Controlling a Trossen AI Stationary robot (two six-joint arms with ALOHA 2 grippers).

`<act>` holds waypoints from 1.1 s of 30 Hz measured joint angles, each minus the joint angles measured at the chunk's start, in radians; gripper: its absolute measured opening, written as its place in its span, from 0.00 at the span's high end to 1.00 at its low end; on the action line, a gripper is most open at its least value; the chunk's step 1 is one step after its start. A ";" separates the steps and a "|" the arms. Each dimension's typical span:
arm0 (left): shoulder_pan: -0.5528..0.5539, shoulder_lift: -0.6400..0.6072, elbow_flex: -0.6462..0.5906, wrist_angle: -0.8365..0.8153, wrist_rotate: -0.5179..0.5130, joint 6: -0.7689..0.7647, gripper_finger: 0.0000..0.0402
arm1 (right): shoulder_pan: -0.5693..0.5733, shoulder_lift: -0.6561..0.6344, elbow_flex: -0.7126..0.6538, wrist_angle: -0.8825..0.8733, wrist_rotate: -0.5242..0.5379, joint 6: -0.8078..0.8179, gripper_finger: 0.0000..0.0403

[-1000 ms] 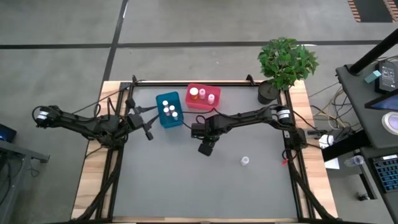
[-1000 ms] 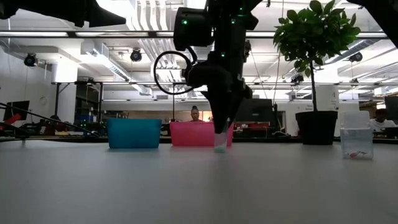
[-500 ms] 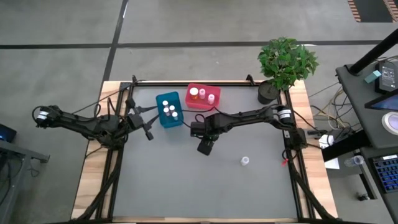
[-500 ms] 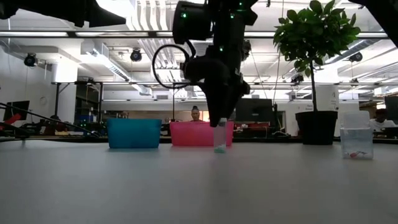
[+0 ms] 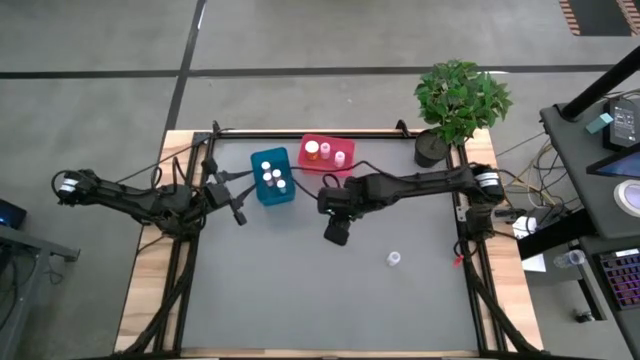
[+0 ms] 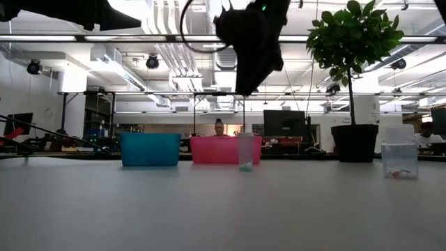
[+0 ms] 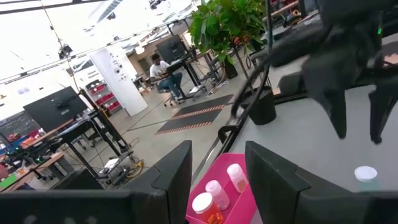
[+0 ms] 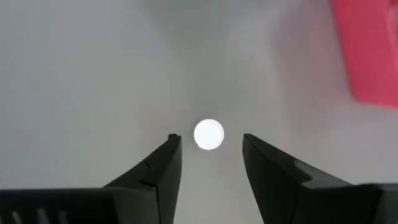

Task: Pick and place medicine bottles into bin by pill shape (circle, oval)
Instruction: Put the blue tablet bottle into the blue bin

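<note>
- High view: the right gripper (image 5: 336, 234) hangs over the middle of the grey table (image 5: 300, 300), just in front of the red bin (image 5: 326, 156).
- In the right wrist view its 2 fingers (image 8: 158, 171) stand apart and hold nothing; a white-capped bottle (image 8: 208, 135) stands on the table below, seen between them, with a corner of the red bin to one side.
- Low view: that bottle (image 6: 245, 151) stands upright on the table, clear-bodied, with the right gripper (image 6: 245, 90) well above it and not touching it.
- The left gripper (image 5: 240, 217) waits at the table's left side, just beside the blue bin (image 5: 271, 178); the left wrist view shows its fingers (image 7: 174, 180) apart and empty.
- The blue bin holds 4 white-capped bottles (image 5: 273, 177).
- The red bin holds 3 bottles (image 5: 326, 152), 1 of them orange (image 5: 312, 151).
- Another bottle (image 5: 394, 259) stands alone on the table toward the right, well apart from both bins.
- A potted plant (image 5: 455, 105) sits at the table's far right corner.
</note>
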 joint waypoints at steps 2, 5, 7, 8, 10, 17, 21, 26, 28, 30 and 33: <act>0.000 0.000 0.000 0.000 0.000 0.000 0.67 | 0.012 -0.040 -0.033 0.034 0.019 -0.017 0.61; 0.000 0.005 0.000 0.004 0.000 -0.001 0.67 | 0.029 -0.112 -0.122 0.140 0.026 -0.053 0.63; 0.000 0.010 0.000 0.015 0.000 -0.001 0.67 | 0.040 -0.161 -0.198 0.228 0.026 -0.087 0.64; 0.000 0.014 0.000 0.024 0.000 -0.001 0.67 | 0.046 -0.188 -0.240 0.274 0.026 -0.113 0.65; 0.000 0.025 0.000 0.039 0.000 -0.001 0.67 | 0.058 -0.240 -0.331 0.376 0.026 -0.168 0.66; 0.000 0.090 -0.001 0.122 0.000 -0.006 0.67 | 0.071 -0.435 -0.635 0.757 0.026 -0.373 0.69; 0.000 0.146 -0.002 0.156 0.002 -0.072 0.67 | 0.063 -0.541 -0.759 0.922 0.025 -0.456 0.71; 0.000 0.227 -0.002 0.157 0.004 -0.207 0.67 | 0.056 -0.671 -0.875 1.059 0.025 -0.555 0.74; 0.000 0.259 -0.001 0.163 0.004 -0.260 0.67 | 0.057 -0.716 -0.920 1.105 0.023 -0.587 0.75; 0.000 0.290 0.001 0.180 0.005 -0.302 0.67 | 0.057 -0.757 -0.961 1.149 0.020 -0.610 0.77; -0.001 0.335 0.006 0.242 0.006 -0.342 0.67 | 0.057 -0.814 -1.018 1.211 0.008 -0.645 0.79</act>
